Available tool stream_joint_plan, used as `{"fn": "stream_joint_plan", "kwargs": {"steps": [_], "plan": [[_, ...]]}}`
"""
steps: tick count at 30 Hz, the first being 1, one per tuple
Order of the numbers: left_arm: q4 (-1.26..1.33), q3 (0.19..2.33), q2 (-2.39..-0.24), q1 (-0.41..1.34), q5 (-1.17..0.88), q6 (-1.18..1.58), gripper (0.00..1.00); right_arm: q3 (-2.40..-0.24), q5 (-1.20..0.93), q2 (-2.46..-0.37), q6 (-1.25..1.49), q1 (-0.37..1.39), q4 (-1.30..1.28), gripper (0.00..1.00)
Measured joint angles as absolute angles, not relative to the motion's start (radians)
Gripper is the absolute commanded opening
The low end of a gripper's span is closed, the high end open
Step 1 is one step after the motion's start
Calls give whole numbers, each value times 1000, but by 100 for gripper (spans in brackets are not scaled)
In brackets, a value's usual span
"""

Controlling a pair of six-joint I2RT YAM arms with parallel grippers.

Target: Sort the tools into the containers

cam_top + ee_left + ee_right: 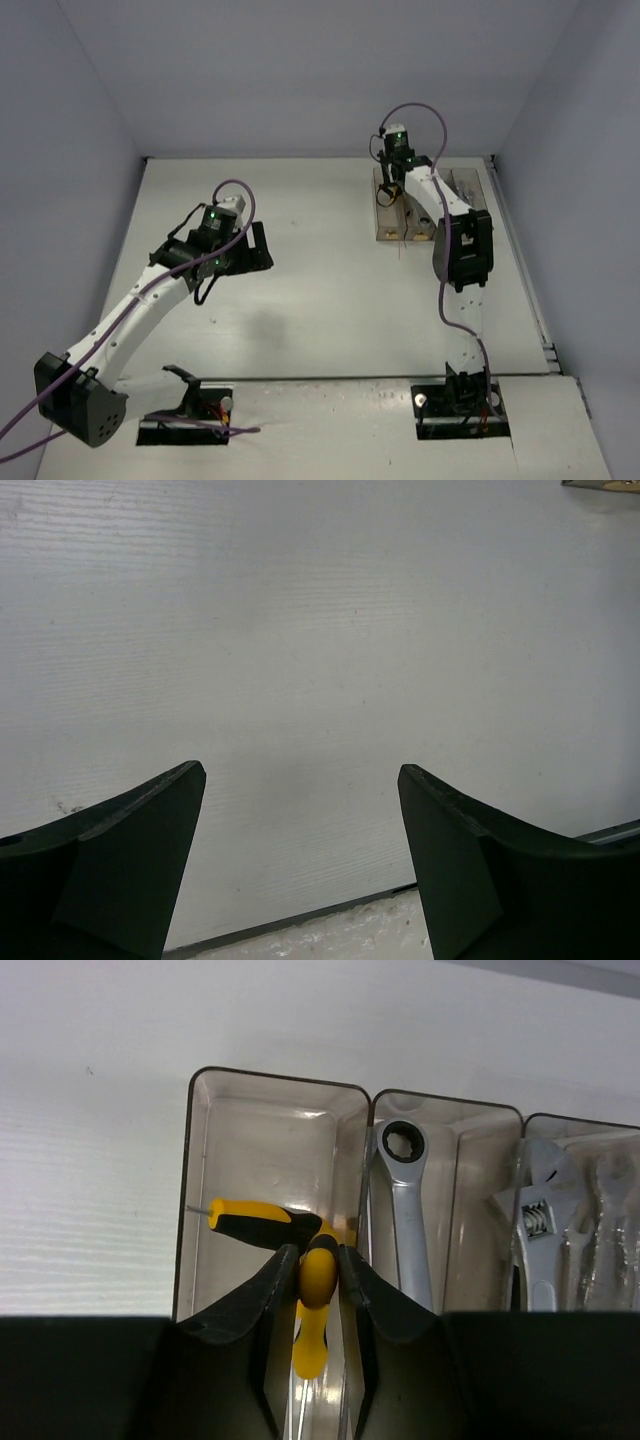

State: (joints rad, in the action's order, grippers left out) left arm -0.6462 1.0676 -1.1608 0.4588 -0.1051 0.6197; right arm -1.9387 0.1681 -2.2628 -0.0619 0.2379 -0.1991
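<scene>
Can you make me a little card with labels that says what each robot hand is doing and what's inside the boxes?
Left gripper: open, holding nothing, over the table
Right gripper: shut on the held driver, yellow and black, over the first bin
Inside first bin: second driver, same colours, lying down
Second bin: ring wrench
Third bin: adjustable spanner and more silver wrenches, partly out of view

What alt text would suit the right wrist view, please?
The right tool grips a yellow-black driver over the leftmost clear brownish plastic bin, which holds another such driver. The neighbouring bins hold a silver ring wrench and a silver adjustable spanner.
</scene>
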Motion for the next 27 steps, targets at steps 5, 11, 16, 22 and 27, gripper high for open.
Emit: {"fn": "stream_joint_plan", "kwargs": {"steps": [5, 11, 16, 22, 27], "plan": [[-657, 1067, -1152, 456, -99, 620, 76, -1939, 161, -2287, -64, 244, -200, 47], [-671, 1067, -1124, 453, -86, 614, 76, -1935, 136, -2261, -47, 250, -205, 55], [-708, 1076, -1102, 433, -66, 584, 76, -1860, 104, -2092, -22, 250, -216, 63], [-769, 1127, -1060, 403, -15, 531, 76, -1703, 98, -1707, -3, 249, -184, 70], [-795, 1171, -985, 390, 64, 494, 76, -1479, 126, -1339, 14, 248, -180, 84]]}}
